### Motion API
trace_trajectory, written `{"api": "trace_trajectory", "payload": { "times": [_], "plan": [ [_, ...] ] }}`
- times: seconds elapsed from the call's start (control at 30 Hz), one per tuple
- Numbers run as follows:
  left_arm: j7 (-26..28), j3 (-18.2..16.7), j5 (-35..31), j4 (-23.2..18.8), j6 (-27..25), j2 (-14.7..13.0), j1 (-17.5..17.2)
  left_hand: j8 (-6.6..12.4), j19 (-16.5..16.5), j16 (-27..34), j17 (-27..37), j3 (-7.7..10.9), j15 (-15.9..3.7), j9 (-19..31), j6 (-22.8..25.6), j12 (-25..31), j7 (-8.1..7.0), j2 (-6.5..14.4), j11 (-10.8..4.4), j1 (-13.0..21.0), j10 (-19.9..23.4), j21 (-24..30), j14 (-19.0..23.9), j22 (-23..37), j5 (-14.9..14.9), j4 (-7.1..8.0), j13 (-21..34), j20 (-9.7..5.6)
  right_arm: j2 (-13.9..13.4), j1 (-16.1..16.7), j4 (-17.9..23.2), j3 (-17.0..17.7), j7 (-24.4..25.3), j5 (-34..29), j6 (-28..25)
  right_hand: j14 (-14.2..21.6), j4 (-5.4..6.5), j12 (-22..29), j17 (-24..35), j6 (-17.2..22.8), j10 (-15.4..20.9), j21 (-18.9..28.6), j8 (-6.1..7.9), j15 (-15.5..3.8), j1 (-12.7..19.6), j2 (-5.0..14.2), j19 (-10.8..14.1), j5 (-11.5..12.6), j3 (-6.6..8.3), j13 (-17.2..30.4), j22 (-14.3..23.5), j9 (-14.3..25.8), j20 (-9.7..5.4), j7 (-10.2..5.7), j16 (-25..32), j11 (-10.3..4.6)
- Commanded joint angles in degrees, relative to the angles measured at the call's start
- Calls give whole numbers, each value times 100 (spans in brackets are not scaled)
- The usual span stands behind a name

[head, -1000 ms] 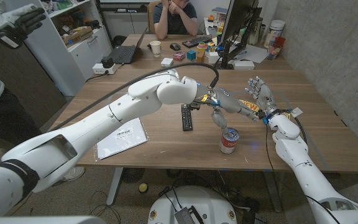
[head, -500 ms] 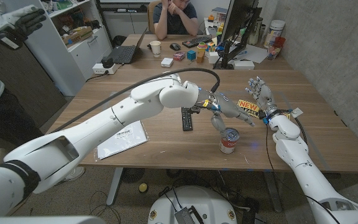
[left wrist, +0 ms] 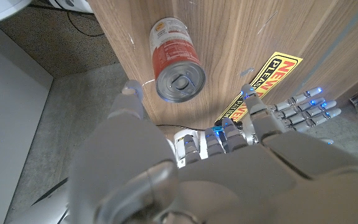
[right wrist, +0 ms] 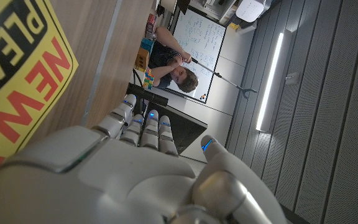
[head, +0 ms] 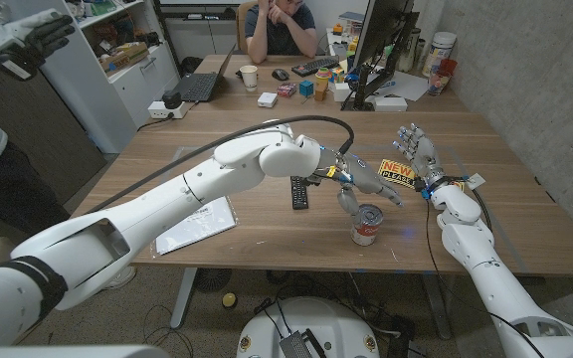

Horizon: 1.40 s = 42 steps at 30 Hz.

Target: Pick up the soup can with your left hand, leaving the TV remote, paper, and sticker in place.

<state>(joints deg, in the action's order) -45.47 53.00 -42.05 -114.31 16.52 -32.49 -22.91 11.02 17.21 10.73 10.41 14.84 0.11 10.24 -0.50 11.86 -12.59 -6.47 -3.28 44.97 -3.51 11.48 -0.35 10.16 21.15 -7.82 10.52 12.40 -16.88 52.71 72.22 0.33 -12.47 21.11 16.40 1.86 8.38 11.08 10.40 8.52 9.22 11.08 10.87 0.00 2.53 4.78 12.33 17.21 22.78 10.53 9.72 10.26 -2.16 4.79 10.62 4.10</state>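
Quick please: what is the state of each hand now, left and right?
Left hand: open, fingers apart above the soup can, not holding it.
Right hand: open, fingers spread, holding nothing.

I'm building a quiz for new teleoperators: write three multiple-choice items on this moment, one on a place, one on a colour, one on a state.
1. Where does the soup can stand?
A. near the table's front edge
B. on the paper
C. beside the laptop

2. What colour is the sticker's background?
A. green
B. yellow
C. white

3. What is the left hand doing?
A. gripping the can
B. holding the TV remote
C. hovering over the can, holding nothing

Answers:
1 A: the can stands by the near edge in the head view.
2 B: the sticker is yellow with red and black lettering.
3 C: the left wrist view shows the can apart from the fingers.
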Motion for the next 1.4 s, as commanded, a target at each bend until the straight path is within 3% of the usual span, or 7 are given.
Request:
{"api": "trace_trajectory", "payload": {
  "times": [0.03, 1.4],
  "plan": [
    [22, 102, -164, 144, 0, 94, 9, 3, 80, 17, 13, -34, -39, 29, 46, -9, -3, 44, -19, 81, -43, 16, -18, 10, -11, 0, 27, -15, -3, -17, -51, 30, -33, 18, 14, 50, -6, 21, 12, 46, 54, 10, 8, -19, 58, 186, 11, 53, -11, 29, 8, 9, -44, 6, 24, 4],
    [113, 464, -227, 740, 141, 286, 93, 14, 278, 23, 16, -163, -46, 33, 138, -12, -4, 242, -27, 181, -81, 29, 8, 8, -197, 86, 26, -13, -12, -68, -256, 85, -225, 66, 106, 81, -10, 21, 11, 64, 79, 15, 7, -23, 67, 184, 34, 58, -21, 29, 8, 10, -35, 19, 25, 18]
  ]
}}
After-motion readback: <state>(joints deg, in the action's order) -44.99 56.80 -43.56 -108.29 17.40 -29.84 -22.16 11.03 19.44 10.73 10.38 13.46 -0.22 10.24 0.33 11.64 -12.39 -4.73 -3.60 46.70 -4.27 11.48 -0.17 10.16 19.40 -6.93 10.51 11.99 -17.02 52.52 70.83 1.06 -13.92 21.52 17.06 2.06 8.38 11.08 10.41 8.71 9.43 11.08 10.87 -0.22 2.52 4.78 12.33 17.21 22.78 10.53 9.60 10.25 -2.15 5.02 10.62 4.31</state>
